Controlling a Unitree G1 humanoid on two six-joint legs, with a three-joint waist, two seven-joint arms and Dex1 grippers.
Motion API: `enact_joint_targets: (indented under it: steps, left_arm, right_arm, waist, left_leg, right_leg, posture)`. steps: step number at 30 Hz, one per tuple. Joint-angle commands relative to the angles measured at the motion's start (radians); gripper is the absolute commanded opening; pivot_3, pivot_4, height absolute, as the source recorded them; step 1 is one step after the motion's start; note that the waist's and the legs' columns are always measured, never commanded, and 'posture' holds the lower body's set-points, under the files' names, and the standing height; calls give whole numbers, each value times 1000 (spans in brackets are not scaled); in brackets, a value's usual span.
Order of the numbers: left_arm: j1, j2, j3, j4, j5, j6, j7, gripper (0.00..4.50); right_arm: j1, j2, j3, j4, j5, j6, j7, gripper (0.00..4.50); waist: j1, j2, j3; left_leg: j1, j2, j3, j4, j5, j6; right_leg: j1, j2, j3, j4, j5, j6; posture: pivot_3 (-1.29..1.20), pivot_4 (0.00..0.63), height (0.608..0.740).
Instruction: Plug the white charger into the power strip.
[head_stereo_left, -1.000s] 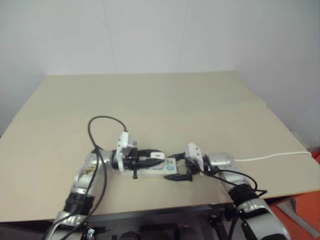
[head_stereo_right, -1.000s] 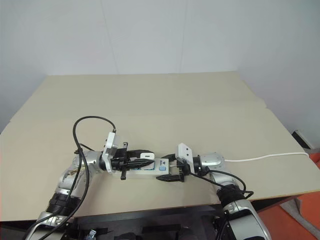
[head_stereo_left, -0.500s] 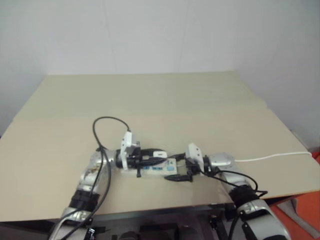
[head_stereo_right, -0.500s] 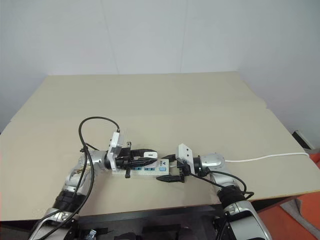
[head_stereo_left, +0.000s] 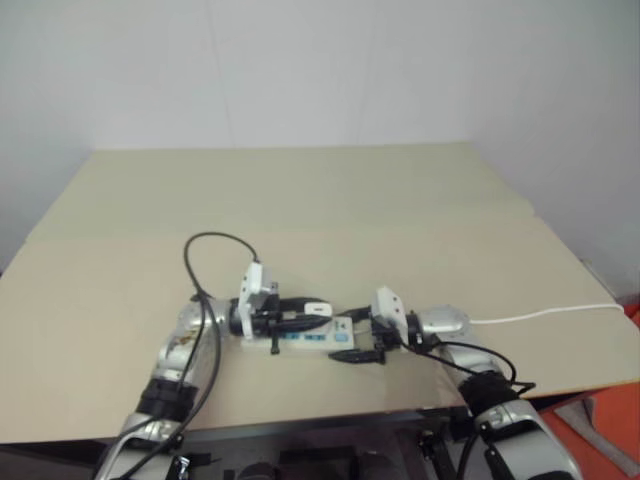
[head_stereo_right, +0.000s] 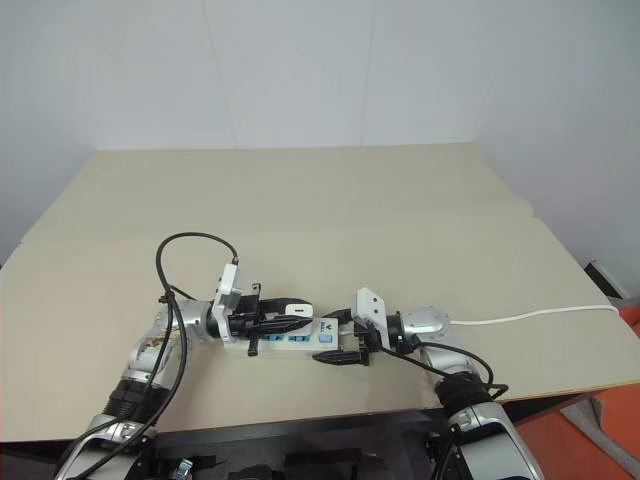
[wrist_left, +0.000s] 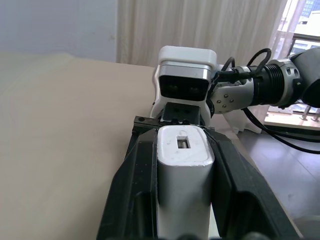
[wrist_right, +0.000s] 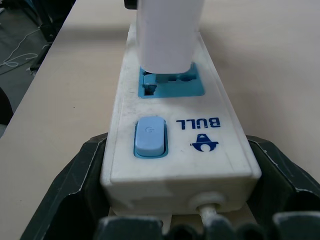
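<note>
Table (head_stereo_right: 350, 200) tan, wall white | left fingers (wrist_left: 137, 175) pinch white charger (wrist_left: 183, 170) | right fingers (wrist_right: 75, 185) clasp power strip (wrist_right: 175, 145)

white charger (wrist_left: 183, 165): plain white
power strip (wrist_right: 175, 135): white, blue socket faces, blue switch, blue logo
fingers (wrist_left: 131, 190): black
counter (head_stereo_right: 330, 200): beige

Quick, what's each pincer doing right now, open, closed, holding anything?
Left pincer: closed on the white charger, held over the power strip.
Right pincer: closed around the cord end of the power strip.
</note>
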Motion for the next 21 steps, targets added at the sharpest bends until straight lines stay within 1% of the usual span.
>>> enact_joint_targets:
  steps: [1,6,15,21]
  left_arm:
    - [8,18,-10,-15,9,-4,-21,1022]
    - [-3,10,-7,12,19,-23,-10,1022]
    - [-7,-15,-11,4,13,-19,4,1022]
    - [-11,-9,-19,7,15,-11,-12,1022]
  right_arm:
    - [21,-9,29,-8,-21,18,10,3421]
    - [20,-12,27,-6,-21,17,8,3421]
    - [20,-13,25,-5,-21,16,4,3421]
    - [17,-12,21,-4,-21,16,-6,3421]
  waist:
    - [0,0,0]
    - [1,0,0]
    - [3,0,0]
    - [3,0,0]
  left_leg:
    - [0,0,0,0,0,0]
    - [0,0,0,0,0,0]
    - [0,0,0,0,0,0]
    - [0,0,0,0,0,0]
  right_leg:
    - [0,0,0,0,0,0]
    - [0,0,0,0,0,0]
    - [0,0,0,0,0,0]
    - [0,0,0,0,0,0]
  posture:
    - [0,150,740]
    - [0,150,740]
    - [0,150,740]
    - [0,150,740]
